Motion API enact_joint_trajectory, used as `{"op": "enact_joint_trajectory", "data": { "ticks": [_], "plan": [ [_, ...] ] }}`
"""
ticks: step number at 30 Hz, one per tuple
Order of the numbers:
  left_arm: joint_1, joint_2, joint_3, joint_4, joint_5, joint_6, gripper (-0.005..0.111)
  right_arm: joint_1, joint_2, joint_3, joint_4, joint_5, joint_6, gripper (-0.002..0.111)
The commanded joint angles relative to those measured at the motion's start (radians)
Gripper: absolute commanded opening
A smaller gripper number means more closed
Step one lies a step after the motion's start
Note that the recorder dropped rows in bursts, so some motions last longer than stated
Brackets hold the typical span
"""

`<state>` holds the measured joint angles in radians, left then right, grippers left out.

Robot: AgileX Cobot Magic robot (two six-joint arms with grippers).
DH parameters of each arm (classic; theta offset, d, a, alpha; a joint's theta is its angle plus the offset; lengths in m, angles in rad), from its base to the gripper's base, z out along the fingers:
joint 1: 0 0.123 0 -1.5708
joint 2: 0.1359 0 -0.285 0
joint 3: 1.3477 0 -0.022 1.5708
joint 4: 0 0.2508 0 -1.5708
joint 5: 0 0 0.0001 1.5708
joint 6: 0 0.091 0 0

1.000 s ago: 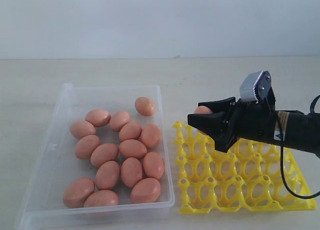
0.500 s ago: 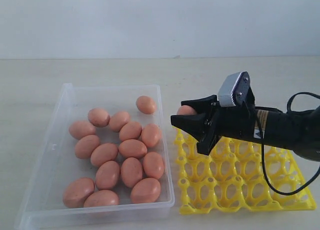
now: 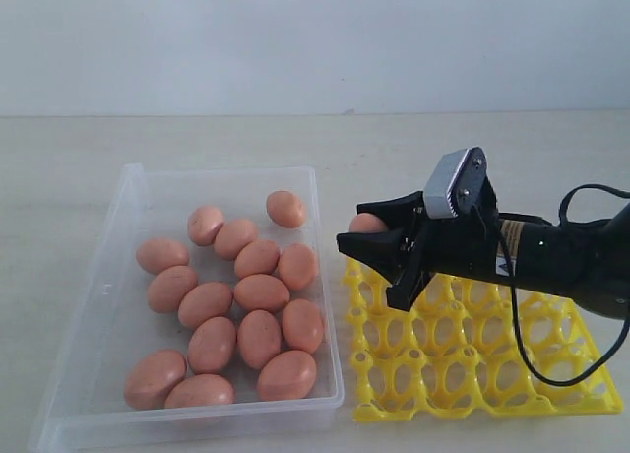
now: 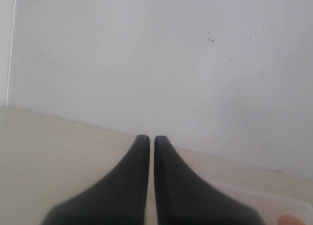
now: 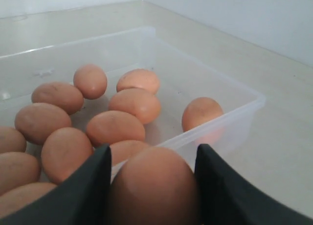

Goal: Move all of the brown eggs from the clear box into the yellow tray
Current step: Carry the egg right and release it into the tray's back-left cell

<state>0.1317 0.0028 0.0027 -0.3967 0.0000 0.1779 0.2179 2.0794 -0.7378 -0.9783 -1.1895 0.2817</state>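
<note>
Egg point(image 3: 367, 222) — smooth, pinkish-brown, oval — is pinched between the black right fingers point(image 5: 83, 191), one flat side pressing each flank. Its rounded end pokes past their tips toward the clear plastic box point(image 3: 128, 207); I cannot tell its long axis. It hangs over the corner of the yellow lattice tray point(image 3: 472, 374) nearest the box. Left fingers point(image 4: 142, 186) are pressed together.

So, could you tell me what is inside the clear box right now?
Fifteen brown eggs lie in the clear box, most touching one another. The floor beneath them is only partly covered, and nothing else shows inside.
</note>
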Motion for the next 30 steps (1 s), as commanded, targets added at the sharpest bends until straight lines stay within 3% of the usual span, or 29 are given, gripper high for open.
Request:
{"op": "enact_joint_trajectory", "data": {
  "ticks": [1, 7, 17, 30],
  "plan": [
    [-0.003, -0.003, -0.003, -0.003, 0.000, 0.007, 0.004, 0.000, 0.015, -0.007, 0.008, -0.026, -0.022, 0.000],
    [-0.003, -0.003, -0.003, -0.003, 0.000, 0.007, 0.004, 0.002, 0.015, -0.039, -0.013, 0.045, 0.045, 0.000],
    [-0.003, -0.003, -0.003, -0.003, 0.000, 0.007, 0.004, 0.002, 0.015, -0.126, -0.233, 0.146, 0.146, 0.000],
    [-0.003, -0.003, -0.003, -0.003, 0.000, 0.007, 0.004, 0.002, 0.016, -0.142, -0.278, 0.229, 0.129, 0.000]
  ]
}}
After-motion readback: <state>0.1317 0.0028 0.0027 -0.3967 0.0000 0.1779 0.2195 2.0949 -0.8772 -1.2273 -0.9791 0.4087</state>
